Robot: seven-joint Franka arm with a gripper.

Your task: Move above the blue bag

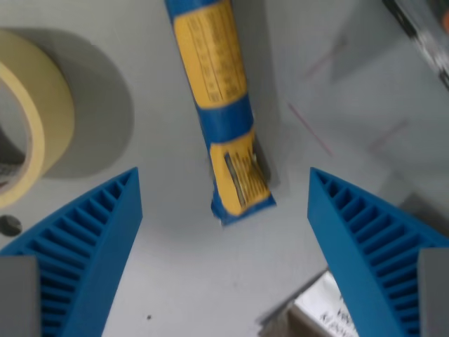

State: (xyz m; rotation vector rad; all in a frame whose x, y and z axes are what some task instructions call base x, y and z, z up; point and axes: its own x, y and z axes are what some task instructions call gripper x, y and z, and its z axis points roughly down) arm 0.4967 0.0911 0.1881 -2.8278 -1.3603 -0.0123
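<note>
Blue bag [223, 105], banded in yellow, is lying on the grey table [175, 281] in the wrist view, running from top centre down between the fingers. Gripper [224, 203] is hanging spread wide, gripping nothing. Masking tape roll [42, 105] is sitting at the wrist view's left.

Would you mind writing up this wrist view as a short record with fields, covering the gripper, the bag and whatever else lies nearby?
gripper: gripper open, blue ribbed fingers apart, holding nothing
target: blue bag, blue and yellow, long, lying on the table
bag position: its near end lies between the fingers, touching neither
nearby: tape roll at the wrist view's left
lower right: printed paper, partly hidden
image: somewhat blurred
</note>
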